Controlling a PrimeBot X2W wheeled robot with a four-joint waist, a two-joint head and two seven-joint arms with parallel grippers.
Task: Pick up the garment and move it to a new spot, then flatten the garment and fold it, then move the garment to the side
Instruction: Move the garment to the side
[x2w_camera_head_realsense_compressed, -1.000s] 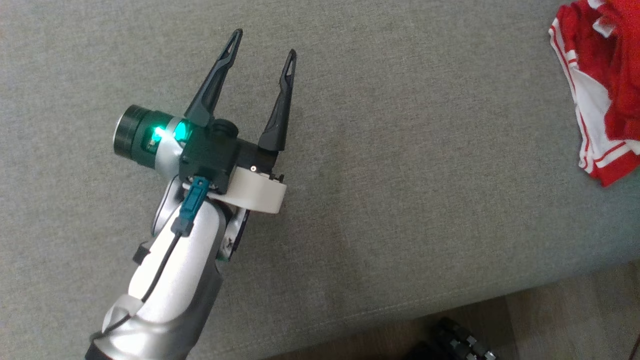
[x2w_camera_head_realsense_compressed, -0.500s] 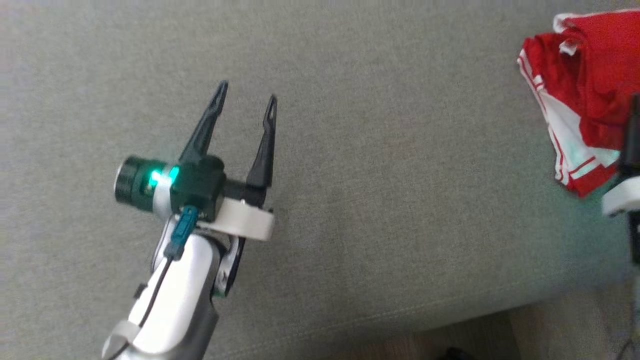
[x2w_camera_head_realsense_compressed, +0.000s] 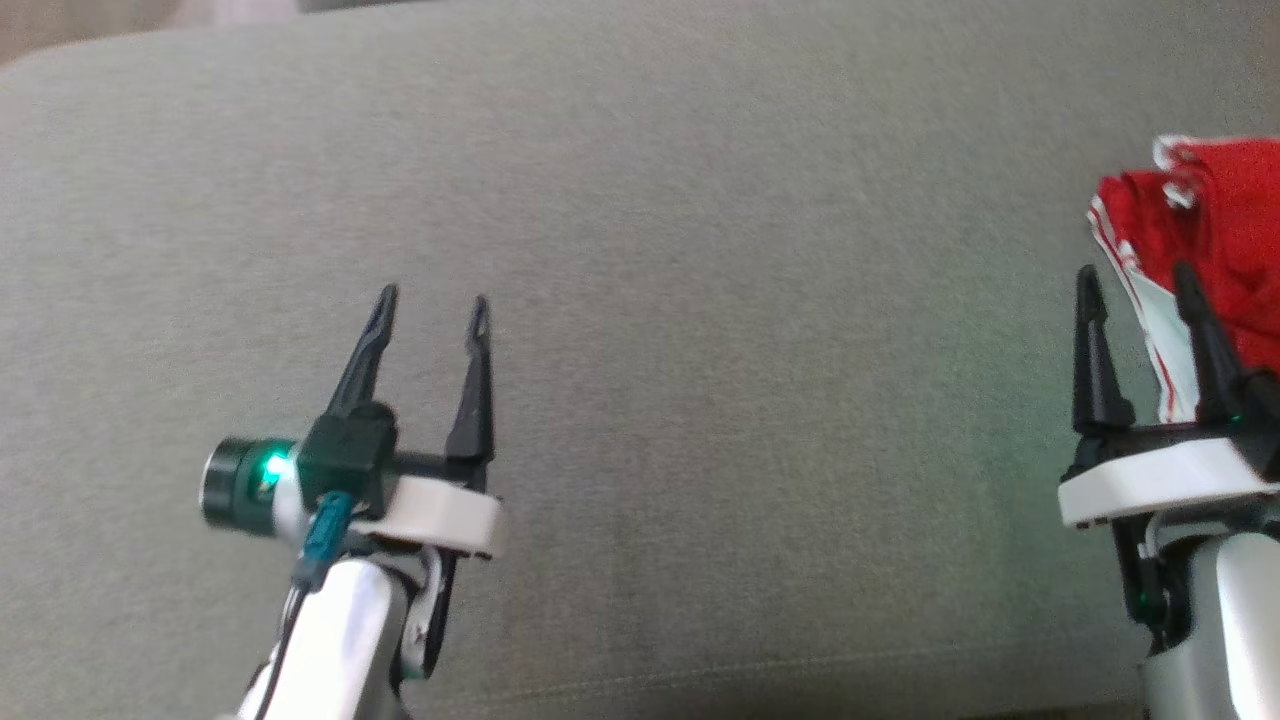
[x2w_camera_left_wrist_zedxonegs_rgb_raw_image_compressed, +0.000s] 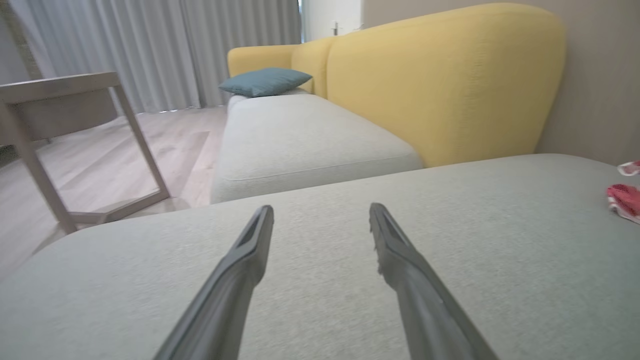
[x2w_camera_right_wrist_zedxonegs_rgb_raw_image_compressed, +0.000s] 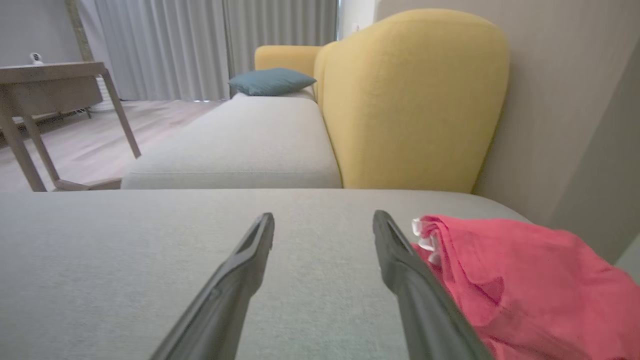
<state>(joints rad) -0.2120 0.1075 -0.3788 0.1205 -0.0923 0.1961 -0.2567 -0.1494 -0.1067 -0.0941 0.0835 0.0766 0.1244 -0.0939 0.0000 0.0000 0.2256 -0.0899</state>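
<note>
A broad grey woven-fabric cushion (x2w_camera_head_realsense_compressed: 700, 250) spans the head view. A folded red-and-white cloth garment (x2w_camera_head_realsense_compressed: 1230, 220) lies on it at the far right. The right gripper (x2w_camera_head_realsense_compressed: 1135, 270) hovers just beside the garment, jaws spread wide and empty. The left gripper (x2w_camera_head_realsense_compressed: 434, 296), equally spread and empty, is well apart from it.

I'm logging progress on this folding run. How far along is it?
Done: the folding and setting aside; the red and white garment lies folded at the right of the grey cushion. In hand: drawing the arms back, with the right end effector open and empty close beside the garment, and the left end effector open over bare cushion. Left: nothing but to finish drawing back.
</note>
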